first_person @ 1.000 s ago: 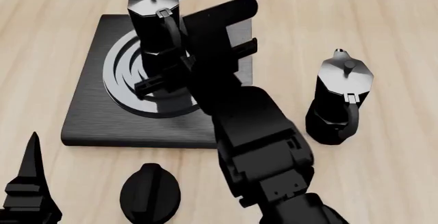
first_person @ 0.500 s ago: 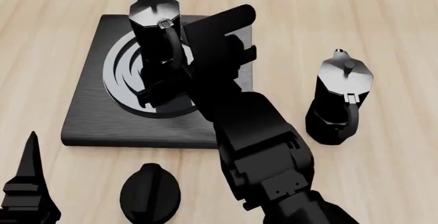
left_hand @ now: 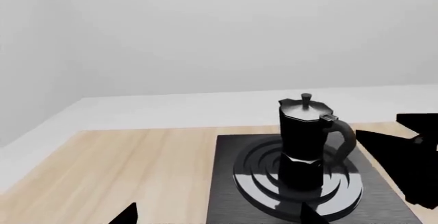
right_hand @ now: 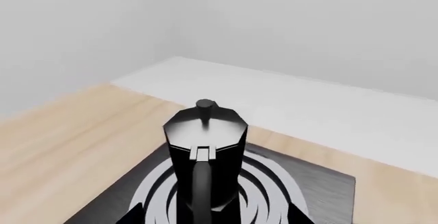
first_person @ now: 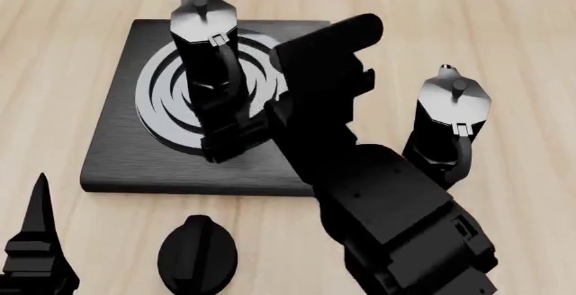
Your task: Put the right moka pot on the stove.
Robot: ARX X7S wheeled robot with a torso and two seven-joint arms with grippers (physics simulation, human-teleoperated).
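Note:
The right moka pot stands upright on the rings of the stove, its handle toward me. It also shows in the right wrist view and the left wrist view. My right gripper is open just in front of this pot, one finger on each side of its handle and base, not touching it. The twin moka pot stands on the wooden table to the right of the stove. My left gripper is open and empty at the near left.
A small round black knob lies on the table in front of the stove. The wooden table ends at a white wall at the back. My right arm crosses the near right between stove and twin pot.
My right gripper has drawn back from the pot on the stove, toward the near right. The pot stays standing on the rings. The left arm has not moved.

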